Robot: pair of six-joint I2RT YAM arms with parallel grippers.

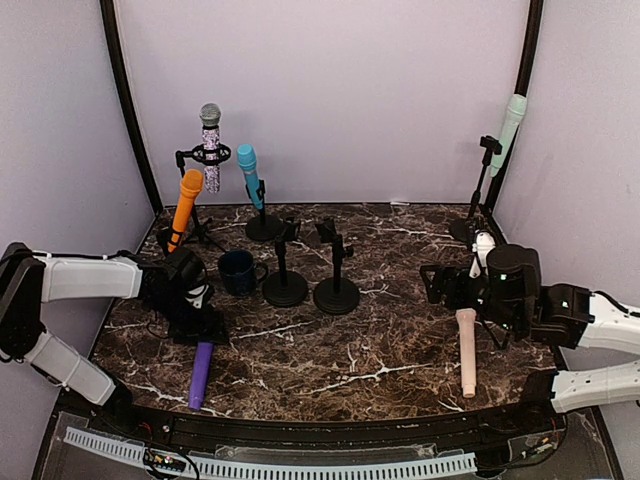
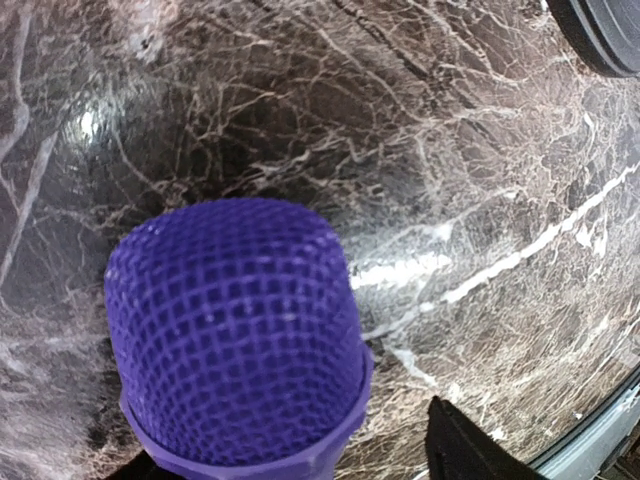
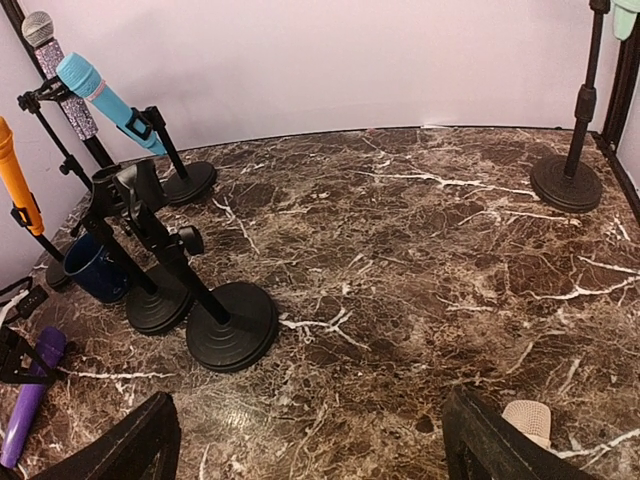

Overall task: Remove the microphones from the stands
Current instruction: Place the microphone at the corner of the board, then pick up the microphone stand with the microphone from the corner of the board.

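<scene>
A purple microphone (image 1: 200, 375) lies flat on the marble table near the front left. Its mesh head (image 2: 235, 340) fills the left wrist view. My left gripper (image 1: 198, 322) hovers over that head, open; one dark fingertip (image 2: 460, 450) stands apart from the purple rim. A beige microphone (image 1: 467, 350) lies on the table at the right, its head (image 3: 528, 420) beside my open right gripper (image 1: 442, 284), which holds nothing. Two black stands (image 1: 285, 288) (image 1: 337, 293) in the middle carry no microphone. Orange (image 1: 185, 205), glittery silver (image 1: 210, 145), cyan (image 1: 250, 175) and mint (image 1: 512, 122) microphones sit in stands.
A dark blue mug (image 1: 238, 272) stands just left of the two bare stands, close to my left arm. The mint microphone's tall stand (image 3: 567, 180) is at the back right corner. Pale walls close the table on three sides.
</scene>
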